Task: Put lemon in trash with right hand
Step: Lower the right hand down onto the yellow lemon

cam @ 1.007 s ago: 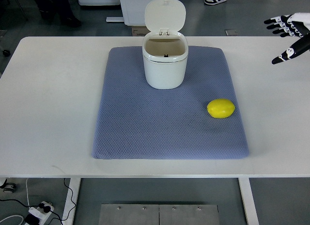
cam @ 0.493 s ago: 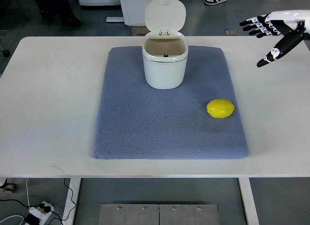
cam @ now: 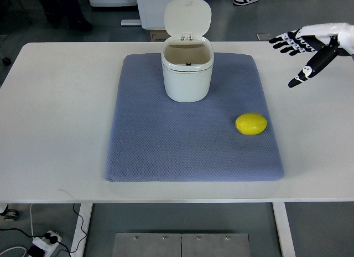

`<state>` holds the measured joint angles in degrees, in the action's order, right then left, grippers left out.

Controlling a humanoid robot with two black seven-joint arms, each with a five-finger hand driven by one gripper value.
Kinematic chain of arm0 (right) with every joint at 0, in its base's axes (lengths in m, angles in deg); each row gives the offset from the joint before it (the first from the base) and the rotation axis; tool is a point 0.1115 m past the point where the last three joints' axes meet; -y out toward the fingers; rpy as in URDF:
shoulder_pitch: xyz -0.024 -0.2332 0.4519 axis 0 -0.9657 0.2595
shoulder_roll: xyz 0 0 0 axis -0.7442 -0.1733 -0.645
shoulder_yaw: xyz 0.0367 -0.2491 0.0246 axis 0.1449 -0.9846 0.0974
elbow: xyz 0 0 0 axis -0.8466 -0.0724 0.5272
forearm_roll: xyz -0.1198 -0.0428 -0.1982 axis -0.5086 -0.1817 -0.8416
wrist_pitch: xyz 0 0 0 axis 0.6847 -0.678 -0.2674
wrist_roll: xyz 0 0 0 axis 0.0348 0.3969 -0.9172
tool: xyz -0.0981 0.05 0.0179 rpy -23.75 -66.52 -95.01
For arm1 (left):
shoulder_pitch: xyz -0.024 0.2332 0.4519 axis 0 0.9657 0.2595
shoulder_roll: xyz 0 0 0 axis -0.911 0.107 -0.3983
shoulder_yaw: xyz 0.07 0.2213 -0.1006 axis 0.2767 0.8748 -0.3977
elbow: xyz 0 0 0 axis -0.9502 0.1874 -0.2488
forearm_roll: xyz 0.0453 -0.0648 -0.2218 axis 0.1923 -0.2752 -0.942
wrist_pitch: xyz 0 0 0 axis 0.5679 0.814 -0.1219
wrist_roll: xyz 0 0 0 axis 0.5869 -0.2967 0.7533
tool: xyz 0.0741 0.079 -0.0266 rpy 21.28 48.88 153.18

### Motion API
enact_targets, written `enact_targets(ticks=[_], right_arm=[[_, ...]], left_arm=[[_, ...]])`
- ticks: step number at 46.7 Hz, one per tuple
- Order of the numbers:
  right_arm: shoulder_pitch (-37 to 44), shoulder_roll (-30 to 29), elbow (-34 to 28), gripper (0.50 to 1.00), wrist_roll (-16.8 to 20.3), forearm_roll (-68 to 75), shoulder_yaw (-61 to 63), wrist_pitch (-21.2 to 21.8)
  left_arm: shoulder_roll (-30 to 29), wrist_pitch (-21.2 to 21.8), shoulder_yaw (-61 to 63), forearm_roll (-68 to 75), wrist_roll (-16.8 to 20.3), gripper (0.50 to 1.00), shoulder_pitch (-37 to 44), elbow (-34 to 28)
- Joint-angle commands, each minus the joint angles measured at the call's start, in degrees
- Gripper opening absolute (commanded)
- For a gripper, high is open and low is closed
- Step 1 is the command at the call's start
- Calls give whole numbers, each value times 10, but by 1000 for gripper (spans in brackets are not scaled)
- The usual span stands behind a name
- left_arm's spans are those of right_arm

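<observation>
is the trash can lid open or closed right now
Open. The trash can lid is flipped up behind its rim, showing the inside.

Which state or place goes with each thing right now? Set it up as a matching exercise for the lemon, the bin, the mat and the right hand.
Things:
1. round yellow lemon
2. small white plastic trash bin
3. blue-grey textured mat
4. robot's right hand

States or places:
A. lid flipped up, opening uncovered
B. fingers spread, holding nothing, over the table's far right corner
C. lying on the mat's right part, untouched
D. spread flat on the white table, under the bin

Pairs: 1-C, 2-A, 3-D, 4-B
</observation>
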<state>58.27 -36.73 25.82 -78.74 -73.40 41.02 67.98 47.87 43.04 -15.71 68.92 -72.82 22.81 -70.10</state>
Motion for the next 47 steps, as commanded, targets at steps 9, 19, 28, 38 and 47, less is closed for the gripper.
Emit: enact_targets(ticks=[9, 19, 28, 38, 47], right_arm=[[32, -94, 0, 993, 29, -1, -94, -66], [37, -121, -6, 970, 27, 3, -126, -76], [54, -124, -32, 954, 24, 2, -165, -76], [61, -127, -58, 939, 23, 1, -177, -76], [63, -133, -62, 910, 23, 3, -177, -76]], left_arm=[[0, 0, 0, 0, 0, 1000, 1, -1], [0, 0, 0, 0, 0, 1000, 0, 0], [0, 0, 0, 1, 0, 1000, 0, -1], [0, 0, 0, 1, 0, 1000, 0, -1], [0, 0, 0, 0, 0, 1000, 1, 0]])
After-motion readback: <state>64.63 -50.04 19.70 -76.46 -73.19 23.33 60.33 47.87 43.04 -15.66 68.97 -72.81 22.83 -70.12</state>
